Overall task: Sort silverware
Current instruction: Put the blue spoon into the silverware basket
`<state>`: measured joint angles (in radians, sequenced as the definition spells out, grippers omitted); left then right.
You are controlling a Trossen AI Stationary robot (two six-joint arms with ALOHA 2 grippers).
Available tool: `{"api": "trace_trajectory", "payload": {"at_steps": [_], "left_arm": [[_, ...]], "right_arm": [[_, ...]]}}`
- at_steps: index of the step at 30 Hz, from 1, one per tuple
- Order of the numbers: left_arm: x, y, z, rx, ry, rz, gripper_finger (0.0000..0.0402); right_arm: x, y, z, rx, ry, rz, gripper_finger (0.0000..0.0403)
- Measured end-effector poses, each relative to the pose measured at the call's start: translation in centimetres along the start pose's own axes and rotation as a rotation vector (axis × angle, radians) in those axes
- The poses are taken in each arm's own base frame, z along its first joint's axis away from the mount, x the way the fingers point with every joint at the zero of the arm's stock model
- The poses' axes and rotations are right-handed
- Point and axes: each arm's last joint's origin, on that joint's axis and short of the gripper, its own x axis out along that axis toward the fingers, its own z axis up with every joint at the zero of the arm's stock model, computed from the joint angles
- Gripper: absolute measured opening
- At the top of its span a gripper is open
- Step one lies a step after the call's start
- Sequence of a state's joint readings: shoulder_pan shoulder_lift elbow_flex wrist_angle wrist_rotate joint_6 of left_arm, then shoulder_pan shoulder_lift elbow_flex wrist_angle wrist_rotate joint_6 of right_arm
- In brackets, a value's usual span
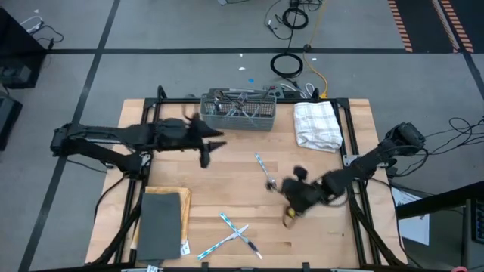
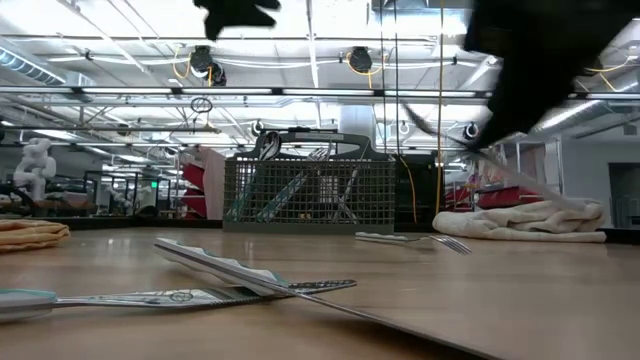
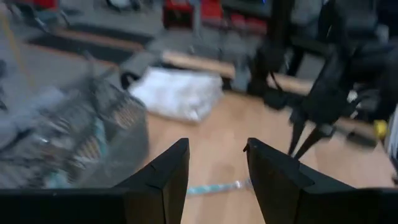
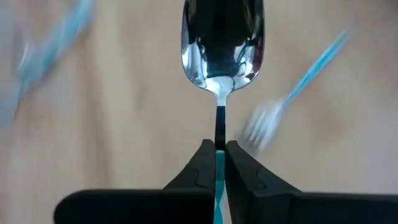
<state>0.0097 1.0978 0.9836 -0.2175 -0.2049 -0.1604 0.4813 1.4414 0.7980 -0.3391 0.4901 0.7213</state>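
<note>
My right gripper [image 4: 219, 146] is shut on a spoon [image 4: 222, 43] with a shiny bowl and a blue-and-white handle. It hangs over the table's right half [image 1: 293, 198]. A fork [image 1: 262, 169] lies flat on the wood just beyond it. Two more pieces of silverware [image 1: 231, 235] lie crossed near the near edge. My left gripper [image 3: 217, 149] is open and holds nothing. It hovers beside the grey mesh basket [image 1: 238, 110], which holds other silverware. My right gripper pinches the spoon's thin handle [image 4: 219, 127] between its two fingertips, just behind the neck. The spoon runs on in line with the fingers, its bowl [image 4: 222, 43] ahead of them. The low view shows it lifted clear of the table and slanting [image 2: 530, 180].
A white folded towel [image 1: 318, 125] lies at the far right, next to the basket. A dark grey board [image 1: 162, 223] on a tan cloth sits at the near left. Bare wood [image 1: 325, 242] shows between the fork and the near edge.
</note>
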Motion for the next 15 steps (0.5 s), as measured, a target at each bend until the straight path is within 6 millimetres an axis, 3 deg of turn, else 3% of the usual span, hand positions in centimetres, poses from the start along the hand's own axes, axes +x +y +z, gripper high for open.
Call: {"api": "trace_trajectory", "payload": {"at_steps": [5,9,15], "left_arm": [[-4.6,0.9,1.9,-0.038,-0.163,0.047,0.0167],[-7.8,1.5,2.7,-0.065,-0.265,0.047,0.0167],[-10.5,2.0,3.1,-0.074,-0.343,0.048,0.0167]], "right_arm": [[1.7,-2.7,5.2,0.092,-0.270,-0.063,0.0001],[2.6,-5.9,9.6,0.142,-0.508,-0.103,0.0000],[4.0,-11.6,14.1,0.208,-0.718,-0.107,0.0000]]}}
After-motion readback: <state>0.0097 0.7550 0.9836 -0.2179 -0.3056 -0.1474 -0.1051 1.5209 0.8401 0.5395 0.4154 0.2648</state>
